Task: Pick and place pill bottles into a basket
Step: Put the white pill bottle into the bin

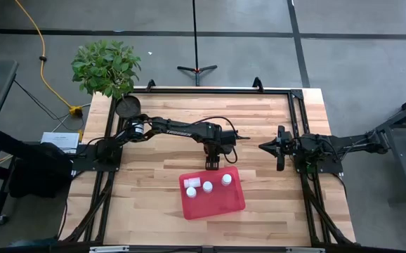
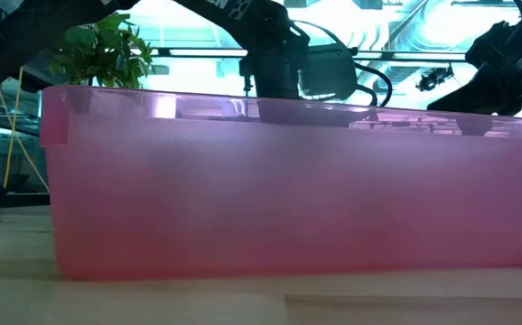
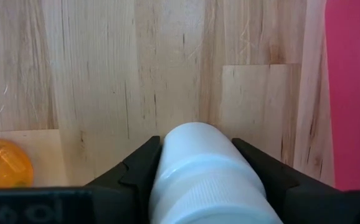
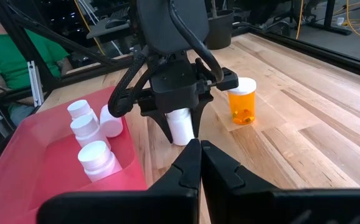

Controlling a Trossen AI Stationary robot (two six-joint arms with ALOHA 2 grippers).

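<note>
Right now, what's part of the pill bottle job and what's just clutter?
Job: white bottle clamped in left gripper; amber bottle on the table; four white bottles in the red basket.
Clutter: potted plant, black pot, tripod stand. Right gripper idle.

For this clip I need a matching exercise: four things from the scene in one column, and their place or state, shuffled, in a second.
Things:
1. white pill bottle
2. amber pill bottle
3. right gripper
4. basket

Places or states:
A. shut, holding nothing
B. standing alone on the table beside the left gripper
C. holds four white bottles
D. clamped between the left gripper's fingers, outside the basket

Pairs: 1-D, 2-B, 3-A, 4-C
</note>
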